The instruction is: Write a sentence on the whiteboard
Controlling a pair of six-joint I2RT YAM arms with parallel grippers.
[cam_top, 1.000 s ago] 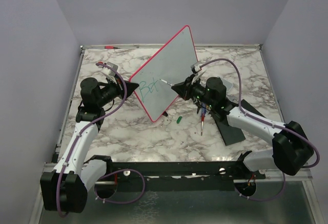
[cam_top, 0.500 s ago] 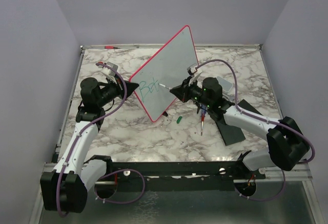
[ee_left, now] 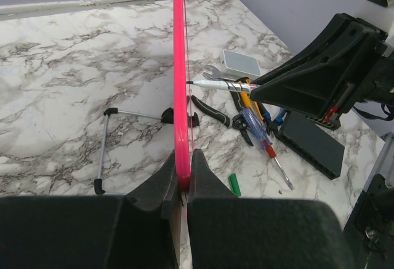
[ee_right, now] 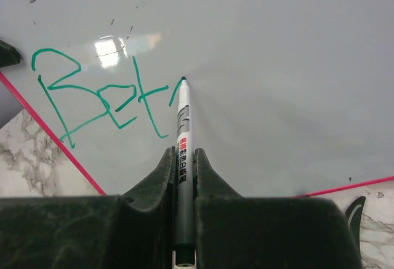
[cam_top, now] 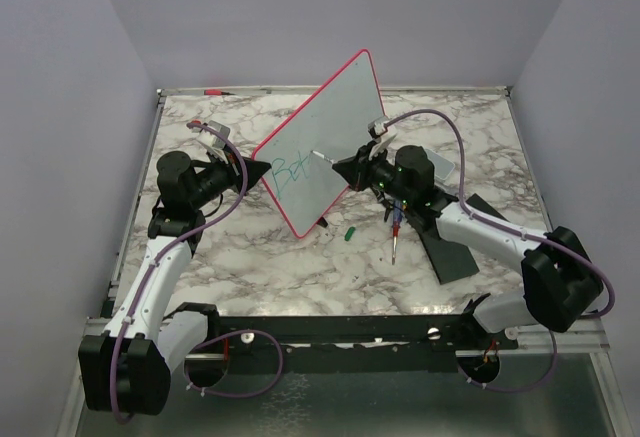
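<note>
We hold the whiteboard [cam_top: 330, 122] raised on edge near the middle of the table [cam_top: 250, 267]. The left gripper [cam_top: 264, 173] is clamped on its pink rim and the right gripper [cam_top: 339, 167] is clamped on the marker [ee_right: 182, 118], whose tip touches just right of the green letters [ee_right: 101, 100]. We should press lightly so the board does not swing; much blank surface lies to the right, but the lower rim is near.

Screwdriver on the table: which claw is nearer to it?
Right. The right claw, gripping the marker, sits just beyond the screwdriver; the left claw clamps the opposite edge of the whiteboard.
</note>
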